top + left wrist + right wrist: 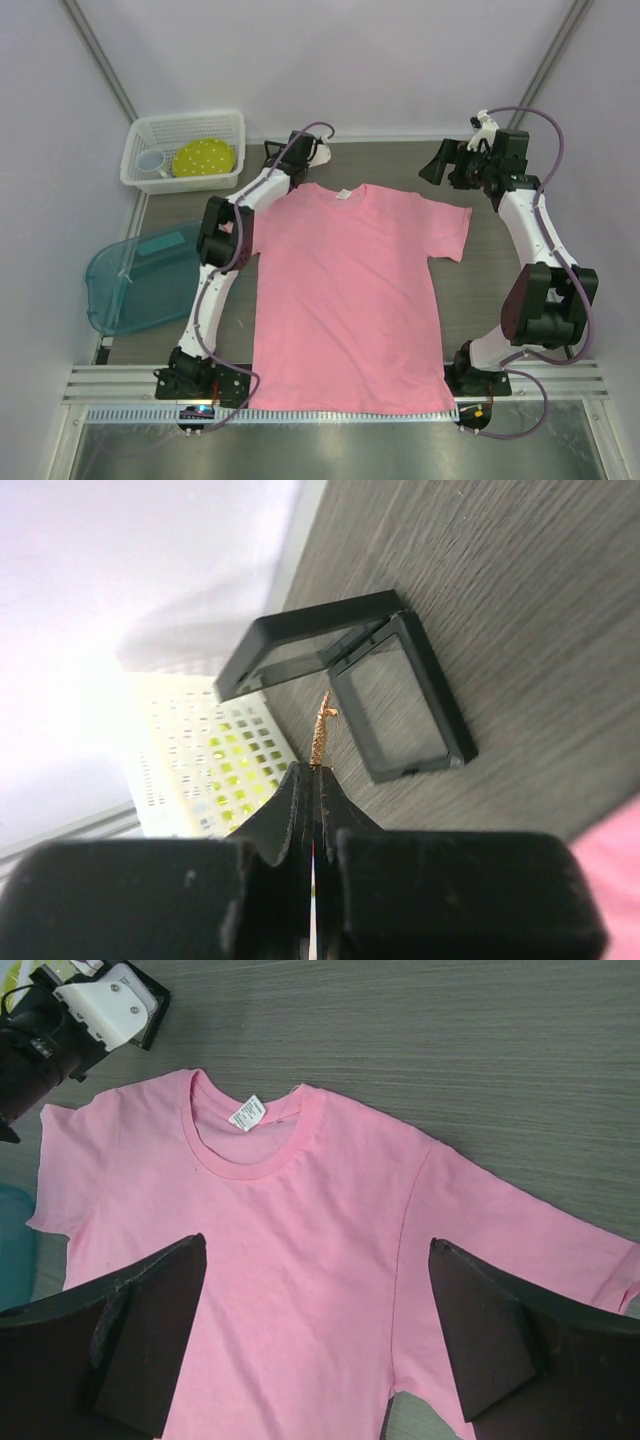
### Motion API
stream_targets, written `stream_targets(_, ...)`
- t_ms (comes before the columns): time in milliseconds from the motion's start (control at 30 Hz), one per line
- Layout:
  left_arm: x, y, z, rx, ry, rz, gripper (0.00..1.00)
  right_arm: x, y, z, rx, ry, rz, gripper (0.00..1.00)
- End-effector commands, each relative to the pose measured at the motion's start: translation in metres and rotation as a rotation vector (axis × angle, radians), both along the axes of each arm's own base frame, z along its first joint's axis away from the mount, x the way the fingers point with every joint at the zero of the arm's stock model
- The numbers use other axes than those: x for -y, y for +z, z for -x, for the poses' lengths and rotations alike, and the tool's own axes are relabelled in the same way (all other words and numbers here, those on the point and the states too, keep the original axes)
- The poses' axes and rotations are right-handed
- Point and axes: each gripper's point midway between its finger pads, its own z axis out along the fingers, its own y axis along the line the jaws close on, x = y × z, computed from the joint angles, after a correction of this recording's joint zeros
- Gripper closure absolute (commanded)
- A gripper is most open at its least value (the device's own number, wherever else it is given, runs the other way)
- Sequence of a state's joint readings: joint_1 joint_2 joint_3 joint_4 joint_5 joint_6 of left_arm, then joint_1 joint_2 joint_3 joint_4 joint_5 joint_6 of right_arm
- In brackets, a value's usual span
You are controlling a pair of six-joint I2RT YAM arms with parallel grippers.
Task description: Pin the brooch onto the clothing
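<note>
Plainly, the pick-up step is in hand. In the left wrist view, nearest the lens, the left hand (313, 772) is seen clamped fully together on the brooch (322, 730), which is shown edge-on as a thin gold sliver. Just beyond it the open black box (441, 687) lies on the table (520, 600), and farther off a white basket (215, 745) is made out. The brooch is lifted clear of the box.

From above, this grasp is placed at about 11 o'clock, just past the collar of the clothing (345, 300), which is spread flat with its hem at 6 o'clock. The right hand (318, 1250), out at 2 o'clock, is held wide apart with nothing in it, the neckline lying in its view.

Next, it is judged, the brooch must be carried a short way over the fabric to just below the collar and its pin presented at a shallow angle. The brooch and box are resolved only at the left wrist; the whole garment is given only from above.
</note>
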State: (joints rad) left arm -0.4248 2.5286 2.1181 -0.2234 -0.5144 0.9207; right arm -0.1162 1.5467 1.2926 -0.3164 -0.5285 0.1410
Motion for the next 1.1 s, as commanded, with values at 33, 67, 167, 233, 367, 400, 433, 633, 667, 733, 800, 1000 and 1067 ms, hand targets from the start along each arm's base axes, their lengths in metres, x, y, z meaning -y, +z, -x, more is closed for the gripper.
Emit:
stream_targets(33,0.022,0.115,0.027,0.114,-0.066,0.125,1.0,-0.005,0.05,0.004,0.138,0.096,0.092,0.02)
stream_targets(67,0.028,0.12,0.036,0.096,-0.092,0.144,1.0,-0.007,0.052,0.005,0.135,0.112,0.089,0.02)
stream_targets(167,0.039,0.15,0.071,0.037,-0.142,0.253,1.0,-0.012,0.064,0.011,0.153,0.164,0.106,0.02)
stream_targets(233,0.038,0.178,0.104,-0.009,-0.157,0.336,1.0,-0.018,0.076,0.019,0.178,0.2,0.098,0.02)
stream_targets(367,0.053,0.221,0.172,-0.125,-0.236,0.57,1.0,-0.036,0.095,0.038,0.237,0.281,0.07,0.02)
stream_targets(400,0.065,0.221,0.197,-0.217,-0.279,0.668,1.0,-0.042,0.1,0.042,0.257,0.301,0.056,0.02)
stream_targets(433,0.065,0.245,0.217,-0.205,-0.298,0.735,1.0,-0.052,0.1,0.05,0.259,0.348,0.022,0.03)
stream_targets(633,0.091,0.282,0.302,-0.37,-0.394,1.118,1.0,-0.116,0.11,0.107,0.315,0.544,-0.107,0.04)
stream_targets(667,0.09,0.286,0.316,-0.378,-0.395,1.162,1.0,-0.124,0.111,0.116,0.328,0.575,-0.114,0.05)
stream_targets(733,0.099,0.298,0.334,-0.427,-0.436,1.267,1.0,-0.135,0.113,0.131,0.321,0.62,-0.141,0.06)
stream_targets(800,0.103,0.305,0.35,-0.455,-0.466,1.342,1.0,-0.148,0.115,0.143,0.306,0.675,-0.187,0.08)
stream_targets(1000,0.105,0.312,0.377,-0.629,-0.476,1.55,1.0,-0.171,0.126,0.183,0.299,0.832,-0.224,0.09)
stream_targets(1067,0.103,0.31,0.377,-0.662,-0.463,1.605,1.0,-0.174,0.135,0.19,0.32,0.852,-0.238,0.1)
